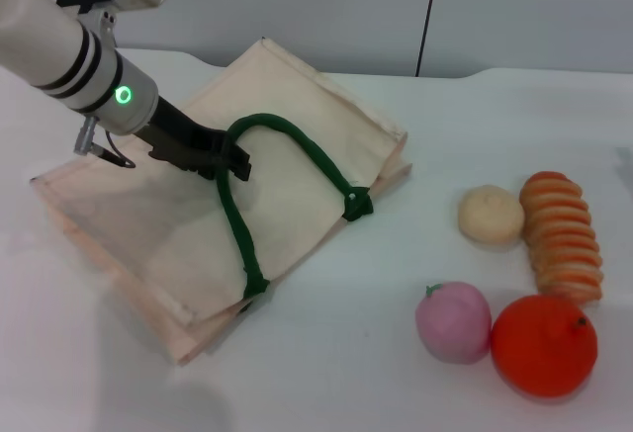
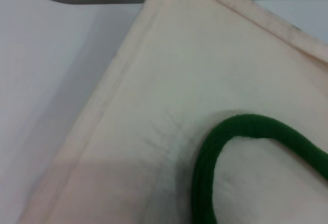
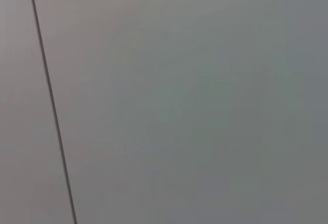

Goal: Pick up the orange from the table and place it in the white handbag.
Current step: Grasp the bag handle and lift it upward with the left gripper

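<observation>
The orange point(image 1: 543, 345) sits on the white table point(image 1: 336, 373) at the front right, with its stem nub on its upper right side. The white handbag point(image 1: 213, 205) lies flat at the left, its dark green handle point(image 1: 297, 145) looping over the top. My left gripper point(image 1: 229, 158) is over the bag and part open around the bend of that handle. The left wrist view shows the bag's fabric point(image 2: 205, 70) and the handle's bend point(image 2: 215, 147) from close up. My right gripper is out of view; the right wrist view shows only a grey wall.
A pink round fruit with a green stem point(image 1: 453, 321) touches the orange on its left. A ridged orange-and-cream loaf point(image 1: 562, 236) and a pale bun point(image 1: 491, 216) lie just behind them. The table's back edge meets a grey wall.
</observation>
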`<move>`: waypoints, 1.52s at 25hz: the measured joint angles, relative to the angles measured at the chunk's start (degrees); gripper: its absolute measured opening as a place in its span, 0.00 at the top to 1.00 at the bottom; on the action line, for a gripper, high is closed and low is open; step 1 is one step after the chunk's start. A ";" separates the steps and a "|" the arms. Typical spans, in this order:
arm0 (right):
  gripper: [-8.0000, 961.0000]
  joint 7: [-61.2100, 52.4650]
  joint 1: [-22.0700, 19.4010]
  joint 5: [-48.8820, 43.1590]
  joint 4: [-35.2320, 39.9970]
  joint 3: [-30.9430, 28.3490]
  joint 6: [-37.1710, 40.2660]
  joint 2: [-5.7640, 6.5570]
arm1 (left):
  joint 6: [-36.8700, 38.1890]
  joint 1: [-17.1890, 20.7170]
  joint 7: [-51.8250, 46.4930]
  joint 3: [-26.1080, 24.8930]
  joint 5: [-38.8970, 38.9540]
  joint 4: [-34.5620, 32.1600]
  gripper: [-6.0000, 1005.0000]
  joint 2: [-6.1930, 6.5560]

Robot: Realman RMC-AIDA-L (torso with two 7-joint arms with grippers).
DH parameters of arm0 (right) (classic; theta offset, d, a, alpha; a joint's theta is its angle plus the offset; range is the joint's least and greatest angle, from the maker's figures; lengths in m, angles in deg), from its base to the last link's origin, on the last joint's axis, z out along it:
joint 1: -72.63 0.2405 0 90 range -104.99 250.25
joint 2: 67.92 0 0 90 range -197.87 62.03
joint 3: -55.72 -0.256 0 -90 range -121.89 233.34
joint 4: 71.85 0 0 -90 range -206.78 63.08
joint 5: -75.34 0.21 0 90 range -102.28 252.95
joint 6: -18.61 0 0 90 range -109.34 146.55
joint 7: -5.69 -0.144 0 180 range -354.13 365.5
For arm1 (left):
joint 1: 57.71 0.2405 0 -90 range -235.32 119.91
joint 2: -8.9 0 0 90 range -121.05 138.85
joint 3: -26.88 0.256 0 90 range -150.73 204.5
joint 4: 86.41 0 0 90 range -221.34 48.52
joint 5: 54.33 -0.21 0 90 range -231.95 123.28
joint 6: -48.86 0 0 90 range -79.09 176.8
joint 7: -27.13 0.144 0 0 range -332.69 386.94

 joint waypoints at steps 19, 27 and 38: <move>0.13 0.00 0.90 0.00 -0.54 0.00 -0.61 0.07 | -0.08 -0.08 -0.70 0.00 -1.81 -0.88 0.48 0.04; 0.13 0.00 1.04 0.00 -0.96 0.00 -0.61 0.02 | -0.53 0.04 -0.73 0.00 -2.28 -0.88 0.48 -0.10; 0.13 0.00 1.04 0.00 -1.06 0.00 -0.61 0.09 | -0.61 -0.12 -0.74 0.03 -3.76 -1.10 0.58 -0.13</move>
